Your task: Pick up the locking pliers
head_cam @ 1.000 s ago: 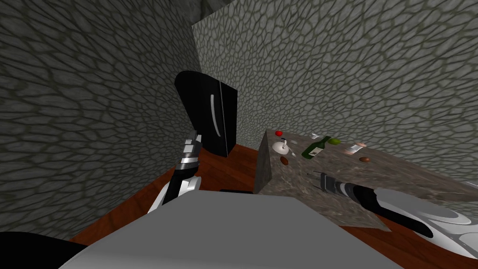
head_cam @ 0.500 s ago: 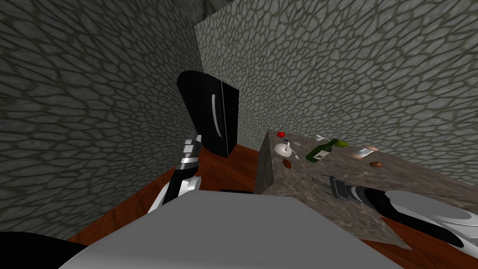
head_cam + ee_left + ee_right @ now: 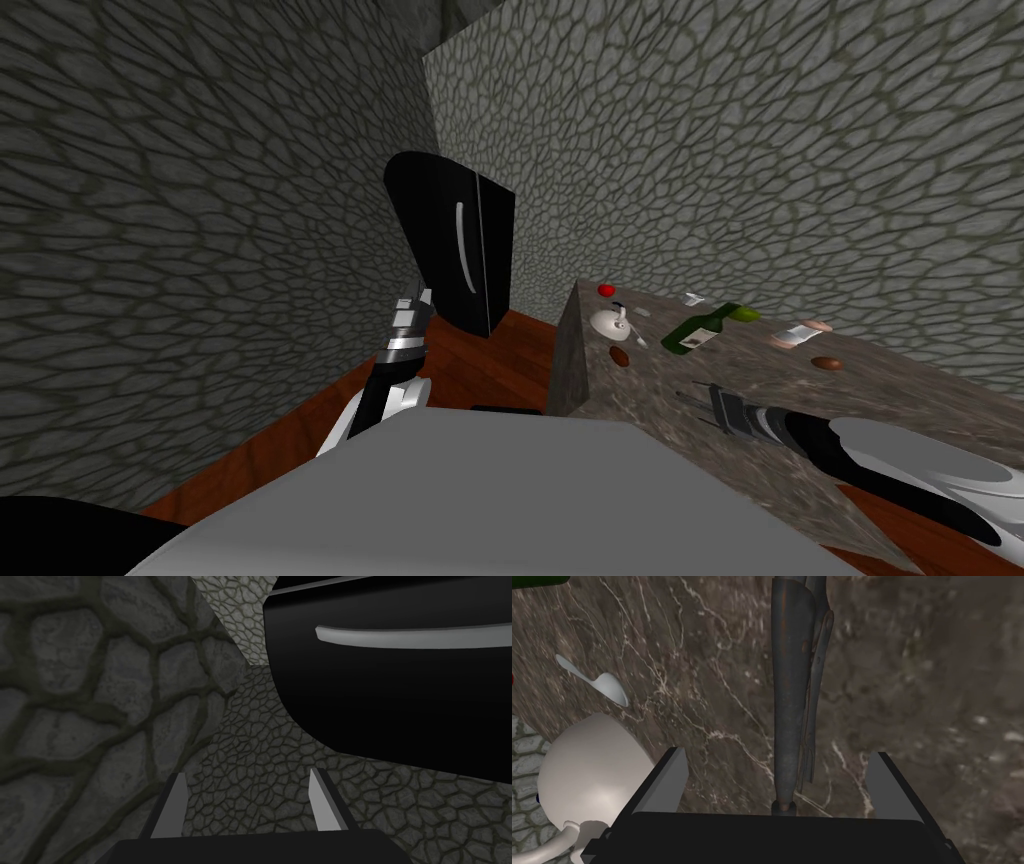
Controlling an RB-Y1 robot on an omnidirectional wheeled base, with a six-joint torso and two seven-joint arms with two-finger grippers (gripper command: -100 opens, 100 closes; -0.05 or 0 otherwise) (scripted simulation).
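Observation:
The locking pliers (image 3: 792, 701), dark grey metal with a thin release lever, lie on the brown marble counter (image 3: 937, 676). They run lengthwise between the two fingers of my right gripper (image 3: 776, 781), which is open and low over them, its fingers apart from their sides. In the head view the right gripper (image 3: 700, 398) hovers over the counter's near part (image 3: 660, 420). My left gripper (image 3: 421, 296) is raised beside the black fridge (image 3: 455, 250); it is open (image 3: 247, 801) with nothing between its fingers.
A white teapot (image 3: 607, 322) (image 3: 587, 771) and a white spoon (image 3: 602, 681) lie just left of the pliers. Farther back on the counter are a green bottle (image 3: 700, 330), a red fruit (image 3: 606, 290), a lime (image 3: 745, 314) and brown lumps. Stone walls stand behind.
The whole head picture has shifted: the counter and its things sit further right, so I have moved. The right gripper stays over the counter's near part; the left arm has not moved.

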